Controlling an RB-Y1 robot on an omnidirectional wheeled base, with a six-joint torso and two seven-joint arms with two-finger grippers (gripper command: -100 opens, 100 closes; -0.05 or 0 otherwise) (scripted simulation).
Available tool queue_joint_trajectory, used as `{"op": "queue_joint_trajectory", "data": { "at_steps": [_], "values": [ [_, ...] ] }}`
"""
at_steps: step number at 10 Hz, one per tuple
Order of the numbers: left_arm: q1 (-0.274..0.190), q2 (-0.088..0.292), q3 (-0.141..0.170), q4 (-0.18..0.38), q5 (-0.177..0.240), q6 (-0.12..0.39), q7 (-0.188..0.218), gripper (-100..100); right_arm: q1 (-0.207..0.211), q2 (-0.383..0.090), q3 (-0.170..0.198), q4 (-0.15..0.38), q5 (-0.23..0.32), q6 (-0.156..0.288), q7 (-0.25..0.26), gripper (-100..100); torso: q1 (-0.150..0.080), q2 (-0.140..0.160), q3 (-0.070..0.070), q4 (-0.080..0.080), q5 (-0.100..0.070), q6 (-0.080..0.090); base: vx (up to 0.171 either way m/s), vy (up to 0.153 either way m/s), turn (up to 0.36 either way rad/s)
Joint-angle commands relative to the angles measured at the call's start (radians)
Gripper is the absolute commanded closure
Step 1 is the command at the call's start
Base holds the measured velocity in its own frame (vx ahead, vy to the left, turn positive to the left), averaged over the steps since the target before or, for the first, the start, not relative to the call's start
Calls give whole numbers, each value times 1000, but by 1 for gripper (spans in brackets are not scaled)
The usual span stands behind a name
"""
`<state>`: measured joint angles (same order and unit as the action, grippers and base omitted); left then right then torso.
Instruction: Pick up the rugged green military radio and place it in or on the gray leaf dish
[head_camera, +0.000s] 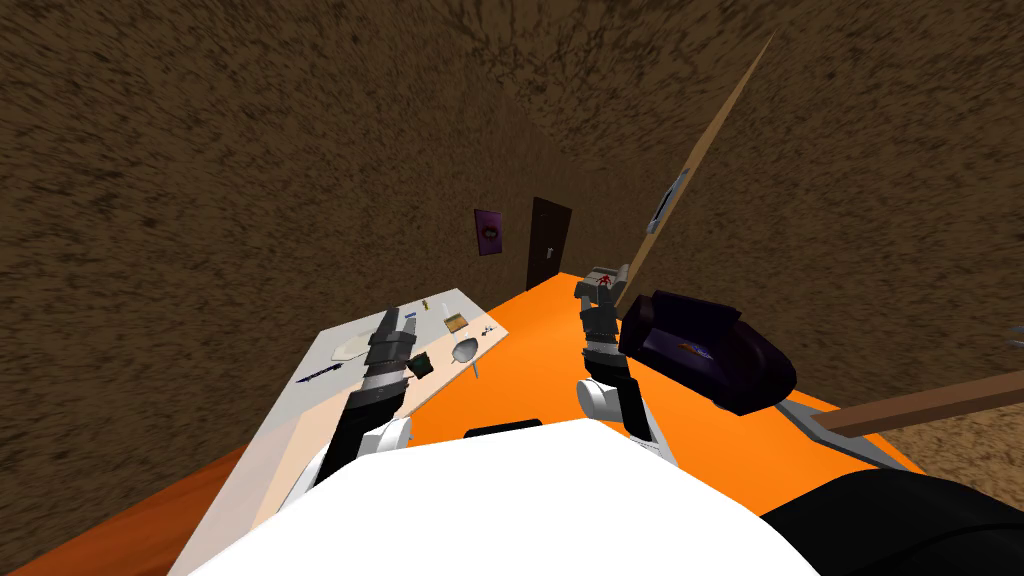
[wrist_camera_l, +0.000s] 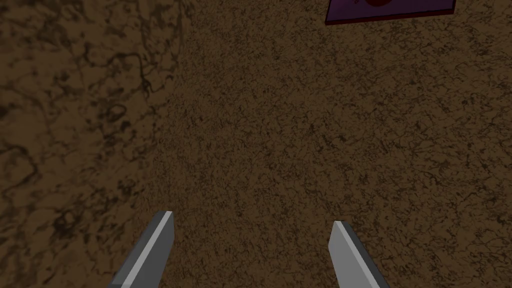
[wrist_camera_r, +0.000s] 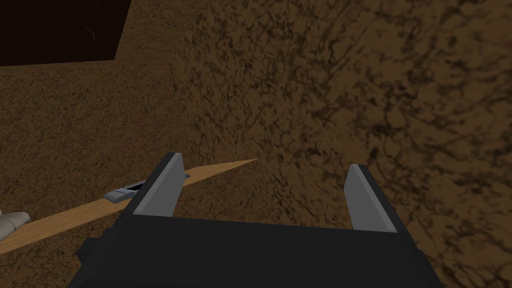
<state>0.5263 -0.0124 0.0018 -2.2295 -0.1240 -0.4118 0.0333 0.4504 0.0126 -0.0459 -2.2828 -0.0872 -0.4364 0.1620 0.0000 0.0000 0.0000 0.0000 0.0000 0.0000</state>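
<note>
**Head and wrist views, left to right.** The pale table (head_camera: 285, 425) runs from 7 o'clock toward 1 o'clock across the orange floor (head_camera: 545, 340). Along it lie a blue pen (head_camera: 320, 374), a whitish flat piece (head_camera: 350, 347) and a tan box (head_camera: 457, 322).

The left gripper (wrist_camera_l: 252, 225) hangs above the middle of the table with its fingers spread apart and nothing between them. It aims at the brown wall rather than down at the tabletop. This reads as a waiting posture, with no reach begun.

The radio (head_camera: 421, 365) is a small dark block resting on the table. It sits at about 4 o'clock from the left gripper, just beside that forearm. Its green is too dark to confirm here.

The dish (head_camera: 465, 349) is a grey oval with a thin stem. It lies on the same table at 2 o'clock from the radio, near it but not touching. With the two so near and the left arm over them, a short lift and transfer by the left arm seems likely. The wrist must first pitch down.

The right gripper (wrist_camera_r: 265, 170) is raised over the floor at 3 o'clock from the table. Its fingers stand apart and hold nothing, probably so as to stay clear of the work.

A dark armchair (head_camera: 710, 350) sits at 4 o'clock from it.
</note>
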Motion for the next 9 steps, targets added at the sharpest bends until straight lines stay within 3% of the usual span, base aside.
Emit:
{"op": "queue_joint_trajectory", "data": {
  "at_steps": [1, 5, 6, 8, 9],
  "values": [
    [-19, 33, 4, 16, 6, 9, -6, -100, 0, 0, 0, 0, 0, 0, 0, 0, 0, 0, 0, 0, 0, 0, 3, -12, 5],
    [-120, 120, 27, 109, 35, 69, -35, -100, 0, 0, 0, 0, 0, 0, 0, 0, -2, -1, -1, 0, 0, 0, 7, -31, 18],
    [-127, 120, 27, 109, 35, 69, -35, -100, 0, 0, 0, 0, 0, 0, 0, 0, -2, -1, -1, 0, 0, 0, 5, -24, 7],
    [-200, 149, 44, 181, 56, 118, -56, -100, 0, 0, 0, 0, 0, 0, 0, 0, -1, -1, -1, 0, 0, 0, 10, -29, 18],
    [-210, 149, 44, 181, 56, 118, -56, -100, 0, 0, 0, 0, 0, 0, 0, 0, -2, -1, -1, 0, 0, 0, 5, -31, 14]
  ]
}}
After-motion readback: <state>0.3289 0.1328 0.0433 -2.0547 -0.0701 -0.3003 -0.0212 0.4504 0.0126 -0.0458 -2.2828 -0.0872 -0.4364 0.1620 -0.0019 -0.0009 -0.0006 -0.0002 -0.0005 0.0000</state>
